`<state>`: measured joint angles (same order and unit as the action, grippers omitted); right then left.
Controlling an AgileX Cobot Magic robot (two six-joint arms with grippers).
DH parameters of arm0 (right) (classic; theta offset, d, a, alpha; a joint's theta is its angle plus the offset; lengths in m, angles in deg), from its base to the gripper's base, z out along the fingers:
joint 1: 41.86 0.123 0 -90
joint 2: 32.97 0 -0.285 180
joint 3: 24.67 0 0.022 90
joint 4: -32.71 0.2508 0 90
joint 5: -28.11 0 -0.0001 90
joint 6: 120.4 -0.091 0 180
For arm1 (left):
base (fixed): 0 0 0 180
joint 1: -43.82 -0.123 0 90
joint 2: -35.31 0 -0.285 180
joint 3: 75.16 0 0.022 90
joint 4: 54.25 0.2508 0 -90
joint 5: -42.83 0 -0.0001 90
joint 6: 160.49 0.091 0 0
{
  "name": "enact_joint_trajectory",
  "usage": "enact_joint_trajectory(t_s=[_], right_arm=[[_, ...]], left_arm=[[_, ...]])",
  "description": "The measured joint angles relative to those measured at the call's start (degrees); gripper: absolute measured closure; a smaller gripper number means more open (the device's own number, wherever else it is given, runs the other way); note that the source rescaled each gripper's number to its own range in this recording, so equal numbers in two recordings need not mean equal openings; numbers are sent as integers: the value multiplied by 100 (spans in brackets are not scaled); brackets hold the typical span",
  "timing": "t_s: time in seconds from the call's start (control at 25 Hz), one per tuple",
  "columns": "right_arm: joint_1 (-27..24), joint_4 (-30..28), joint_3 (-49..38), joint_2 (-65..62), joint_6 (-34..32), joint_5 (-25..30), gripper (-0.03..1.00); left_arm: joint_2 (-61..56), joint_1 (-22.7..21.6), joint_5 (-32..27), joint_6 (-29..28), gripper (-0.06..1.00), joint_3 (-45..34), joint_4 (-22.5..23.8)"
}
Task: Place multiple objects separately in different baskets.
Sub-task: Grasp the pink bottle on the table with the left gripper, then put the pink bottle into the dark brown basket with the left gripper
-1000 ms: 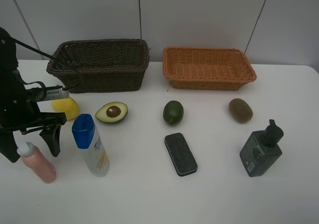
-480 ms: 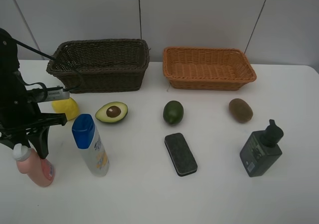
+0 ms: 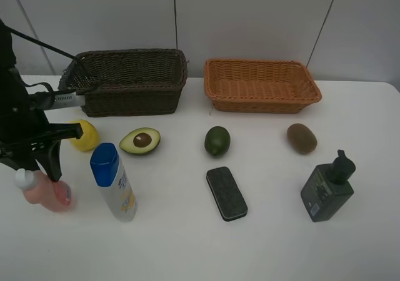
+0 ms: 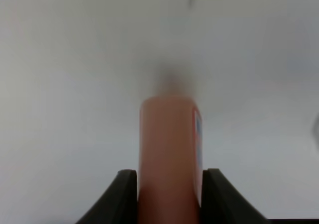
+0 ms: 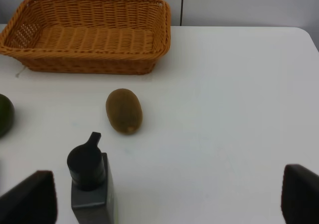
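From above, the left pincer [image 3: 39,172] is clamped on the smooth pink bottle [image 3: 49,195], which tilts, its white cap beside the jaws. The rounded yellow lemon [image 3: 84,135] lies just beyond the pincer.

Left wrist: black fingers [image 4: 124,194] press both flanks of the cylindrical bottle.

Right wrist: the right pincer [image 5: 164,199] stands wide apart, empty. The boxy dark-green pump bottle [image 5: 89,184] is just ahead, then the fuzzy oval kiwi [image 5: 123,110], and farthest the orange-tan wicker basket [image 5: 84,62].

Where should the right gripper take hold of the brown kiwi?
Across its narrow middle, coming down from above. The brown kiwi lies on the table as an elongated oval, so fingers span its short width; the pump bottle and orange basket sit apart, leaving room.
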<state>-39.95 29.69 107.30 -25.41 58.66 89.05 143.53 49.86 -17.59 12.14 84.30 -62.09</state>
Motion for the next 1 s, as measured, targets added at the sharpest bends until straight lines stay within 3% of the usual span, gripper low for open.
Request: enact_joint_trajectory(t_s=[0.2, 0.56, 1.0], right_arm=[[0, 0, 0, 0, 0, 0, -1], [0, 0, 0, 0, 0, 0, -1], [0, 0, 0, 0, 0, 0, -1]], left_arm=[[-308, 0, -737, 0, 94, 926, -97], [-159, 0, -824, -4, 94, 2861, -195], [2300, 0, -817, -4, 94, 6473, -223]])
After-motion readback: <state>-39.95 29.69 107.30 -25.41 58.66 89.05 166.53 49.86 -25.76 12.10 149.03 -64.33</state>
